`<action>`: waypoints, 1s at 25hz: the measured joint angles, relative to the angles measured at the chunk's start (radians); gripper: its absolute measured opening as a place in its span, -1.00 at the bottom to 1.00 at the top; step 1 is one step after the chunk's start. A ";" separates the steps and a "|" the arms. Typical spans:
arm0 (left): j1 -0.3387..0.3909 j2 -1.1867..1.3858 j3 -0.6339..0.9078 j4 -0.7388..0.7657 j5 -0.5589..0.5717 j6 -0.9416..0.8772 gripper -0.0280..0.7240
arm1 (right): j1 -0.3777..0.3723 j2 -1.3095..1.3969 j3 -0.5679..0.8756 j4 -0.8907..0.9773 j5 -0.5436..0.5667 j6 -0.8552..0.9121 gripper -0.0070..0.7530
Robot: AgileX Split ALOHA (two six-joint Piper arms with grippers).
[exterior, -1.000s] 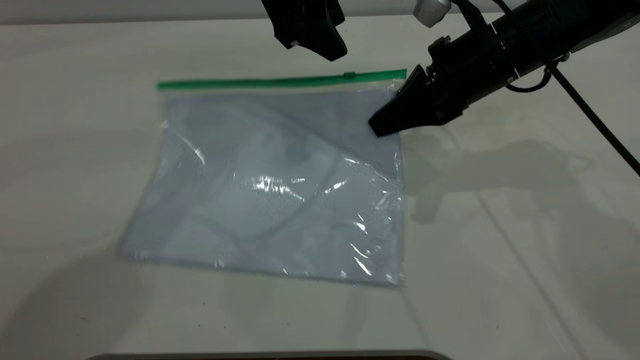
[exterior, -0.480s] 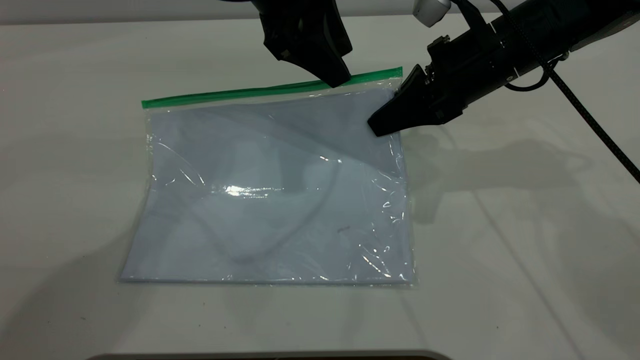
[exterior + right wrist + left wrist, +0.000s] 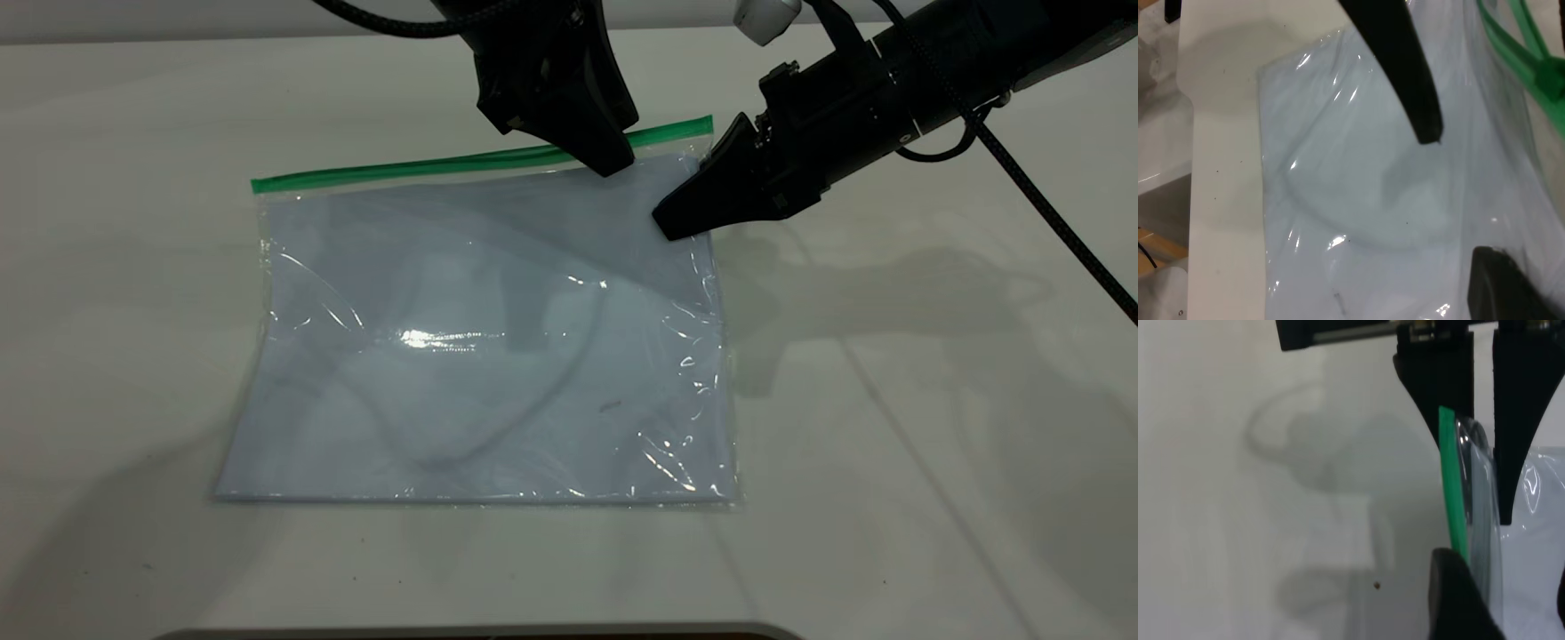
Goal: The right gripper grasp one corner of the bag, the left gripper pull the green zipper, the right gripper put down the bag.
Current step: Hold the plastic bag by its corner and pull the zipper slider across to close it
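Note:
The bag [image 3: 489, 356] lies on the white table, its far edge held up, with pale sheets showing through it. The green zipper [image 3: 400, 169] runs along its far edge. My left gripper [image 3: 609, 164] is on the strip near its right end and hides the slider in the exterior view. In the left wrist view [image 3: 1503, 567] its jaws stand apart on either side of the strip [image 3: 1451, 487]. My right gripper [image 3: 671, 229] is at the bag's far right corner. In the right wrist view [image 3: 1453, 195] its jaws stand apart, with plastic [image 3: 1358, 200] between them. The slider [image 3: 1548, 77] shows there.
The white table [image 3: 889, 444] extends bare to the left, right and front of the bag. The right arm's black cable [image 3: 1058, 213] trails across the table's far right. A dark edge [image 3: 480, 633] runs along the near side.
The bag's left end swung toward the near side and its far edge stayed held up. My left gripper moved level toward the near side onto the green strip. The right gripper barely moved.

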 joint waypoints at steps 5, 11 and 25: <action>0.000 0.000 0.000 -0.028 -0.002 0.014 -0.02 | 0.000 0.000 0.000 0.000 0.000 0.002 -0.89; 0.000 0.000 0.000 -0.029 -0.012 0.016 -0.11 | 0.000 0.000 0.000 0.001 0.000 0.003 -0.89; 0.000 0.037 0.000 -0.035 -0.055 0.016 -0.12 | 0.000 0.000 0.000 0.001 0.000 0.007 -0.89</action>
